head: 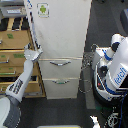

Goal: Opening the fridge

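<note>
The tall white fridge point(62, 30) stands in the middle of the exterior view, and its upper door carries a small green-figure sticker point(43, 9). Below the door are two drawers with curved silver handles point(60, 63). A long pale handle bar point(33, 27) runs down the door's left edge. My arm rises from the lower left, and my gripper point(37, 51) sits at the lower end of that bar, against the door's bottom left corner. The picture is too coarse to show how the jaws stand. The door looks flush with the fridge body.
A tan wooden drawer cabinet point(12, 47) stands directly to the left of the fridge, close behind my arm. A white-and-blue rounded robot body point(116, 70) fills the right side. Loose cables point(88, 62) lie on the dark floor between it and the fridge.
</note>
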Available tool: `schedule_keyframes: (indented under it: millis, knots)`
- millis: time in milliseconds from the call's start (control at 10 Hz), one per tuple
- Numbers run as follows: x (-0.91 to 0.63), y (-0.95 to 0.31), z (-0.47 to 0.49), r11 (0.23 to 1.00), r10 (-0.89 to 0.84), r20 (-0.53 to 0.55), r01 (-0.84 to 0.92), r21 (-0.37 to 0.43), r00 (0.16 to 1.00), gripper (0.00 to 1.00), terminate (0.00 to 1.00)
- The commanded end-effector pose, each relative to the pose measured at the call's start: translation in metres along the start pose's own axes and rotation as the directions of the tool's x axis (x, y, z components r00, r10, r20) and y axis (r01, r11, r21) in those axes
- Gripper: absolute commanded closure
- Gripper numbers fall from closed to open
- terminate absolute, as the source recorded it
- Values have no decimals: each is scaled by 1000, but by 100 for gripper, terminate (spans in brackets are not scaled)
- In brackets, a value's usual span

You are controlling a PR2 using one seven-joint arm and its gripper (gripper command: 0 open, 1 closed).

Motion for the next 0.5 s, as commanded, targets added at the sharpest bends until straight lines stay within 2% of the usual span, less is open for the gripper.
schedule_keyframes:
  millis: [100,300,400,500]
  knots:
    - [30,18,-18,998,-48,-40,47,-30,998,0,0]
    - [34,19,-27,999,-33,-55,30,-46,998,0,0]
    - [43,1,-43,996,-50,-78,43,-81,996,100,0]
    - [46,-7,-47,994,-64,-90,55,-94,994,100,0]
